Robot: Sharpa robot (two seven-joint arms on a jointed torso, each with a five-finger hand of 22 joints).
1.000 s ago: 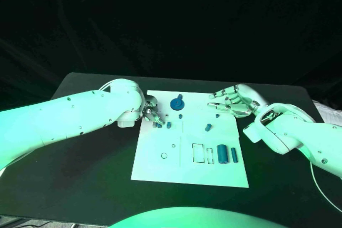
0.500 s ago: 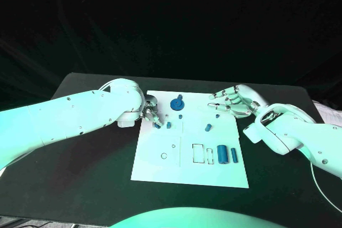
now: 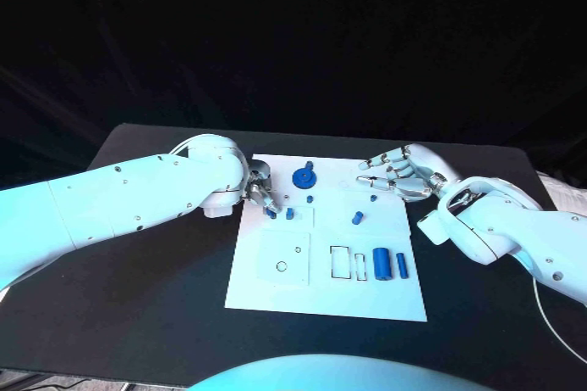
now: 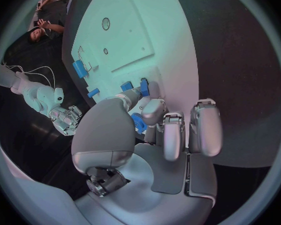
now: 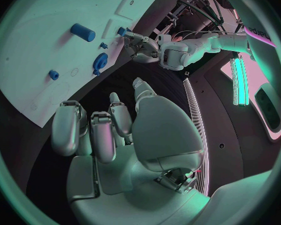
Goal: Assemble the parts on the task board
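The white task board (image 3: pixel 324 281) lies in the middle of the black table. My left hand (image 3: pixel 256 190) is over its upper left corner and pinches a small blue part (image 4: pixel 137 122) between thumb and finger, low over the board. The same part (image 3: pixel 271 211) shows at the fingertips, beside a short blue peg (image 3: pixel 290 213) standing in the board. A blue gear (image 3: pixel 304 180) sits further back. My right hand (image 3: pixel 404 174) hovers over the upper right corner, fingers loosely curved and apart, holding nothing.
Another blue peg (image 3: pixel 357 218) lies on its side mid-board and a tiny blue piece (image 3: pixel 373 197) lies behind it. Two blue cylinders (image 3: pixel 382 263) (image 3: pixel 401 265) lie near the right edge beside rectangular slots (image 3: pixel 340 262). Small round holes (image 3: pixel 282 266) mark the lower left panel.
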